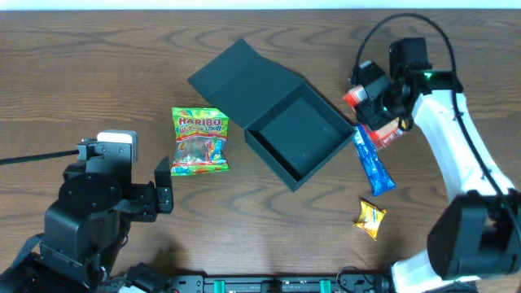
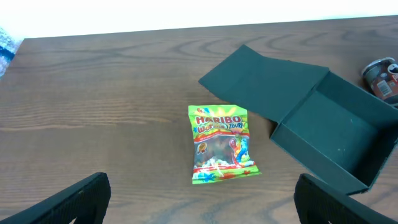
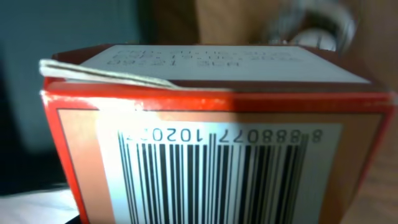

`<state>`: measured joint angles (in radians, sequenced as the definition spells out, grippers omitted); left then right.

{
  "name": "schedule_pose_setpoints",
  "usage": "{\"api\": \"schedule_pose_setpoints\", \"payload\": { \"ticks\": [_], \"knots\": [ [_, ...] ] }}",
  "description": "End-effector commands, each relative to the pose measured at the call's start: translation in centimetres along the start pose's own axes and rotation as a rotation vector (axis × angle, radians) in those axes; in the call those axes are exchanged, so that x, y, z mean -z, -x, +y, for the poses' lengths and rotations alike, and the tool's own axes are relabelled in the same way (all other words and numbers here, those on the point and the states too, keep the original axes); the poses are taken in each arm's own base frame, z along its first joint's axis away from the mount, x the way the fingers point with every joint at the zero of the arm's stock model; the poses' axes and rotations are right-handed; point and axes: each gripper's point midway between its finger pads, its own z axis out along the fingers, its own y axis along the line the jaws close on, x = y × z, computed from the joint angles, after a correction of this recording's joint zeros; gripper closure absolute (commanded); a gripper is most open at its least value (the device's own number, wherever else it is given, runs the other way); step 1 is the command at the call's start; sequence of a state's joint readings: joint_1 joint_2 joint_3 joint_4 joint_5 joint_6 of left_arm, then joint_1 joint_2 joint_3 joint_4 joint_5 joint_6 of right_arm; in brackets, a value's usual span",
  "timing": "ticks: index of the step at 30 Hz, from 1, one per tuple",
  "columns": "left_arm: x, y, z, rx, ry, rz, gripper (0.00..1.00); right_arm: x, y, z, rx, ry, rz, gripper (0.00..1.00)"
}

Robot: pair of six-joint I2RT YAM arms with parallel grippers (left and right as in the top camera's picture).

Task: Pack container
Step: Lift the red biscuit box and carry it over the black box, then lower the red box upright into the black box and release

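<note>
Container lies open, lid folded back, floor bare.

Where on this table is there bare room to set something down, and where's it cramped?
Bare wood lies left of the Haribo bag, and in front of the container, left of the yellow pack. Crowded: right of the container, around the blue pack and red carton.

container mouth unobstructed, blue packet just beside right corner

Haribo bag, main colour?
Haribo bag is bright green with red lettering; left wrist view shows it best.
</note>
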<state>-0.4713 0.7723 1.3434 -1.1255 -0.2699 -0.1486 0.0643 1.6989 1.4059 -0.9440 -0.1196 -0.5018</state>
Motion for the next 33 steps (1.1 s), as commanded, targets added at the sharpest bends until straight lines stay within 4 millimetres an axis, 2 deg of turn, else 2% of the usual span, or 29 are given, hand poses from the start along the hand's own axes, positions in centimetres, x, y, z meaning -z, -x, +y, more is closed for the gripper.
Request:
{"api": "schedule_pose_setpoints", "payload": {
  "ticks": [1, 6, 10, 20, 26, 33],
  "knots": [
    [0.3, 0.4, 0.5, -0.01, 0.02, -0.015, 0.05, 1.9, 3.2, 3.5, 0.053, 0.093, -0.103, 0.48],
    [0.3, 0.4, 0.5, -0.01, 0.02, -0.015, 0.05, 2.1, 6.2, 9.4, 0.19, 0.164, -0.164, 0.48],
    [0.3, 0.4, 0.5, -0.01, 0.02, -0.015, 0.05, 1.3, 7.4, 12.7, 0.214, 0.201, -0.169, 0.48],
    [0.3, 0.4, 0.5, -0.01, 0.02, -0.015, 0.05, -4.3, 6.8, 16.2, 0.098, 0.27, -0.041, 0.49],
    [0.3, 0.4, 0.5, -0.01, 0.02, -0.015, 0.05, -4.6, 6.2, 17.7, 0.06, 0.287, -0.001, 0.48],
    [0.3, 0.4, 0.5, -0.01, 0.02, -0.015, 0.05, -5.4, 3.5, 19.0, 0.075, 0.303, 0.086, 0.48]
  ]
}}
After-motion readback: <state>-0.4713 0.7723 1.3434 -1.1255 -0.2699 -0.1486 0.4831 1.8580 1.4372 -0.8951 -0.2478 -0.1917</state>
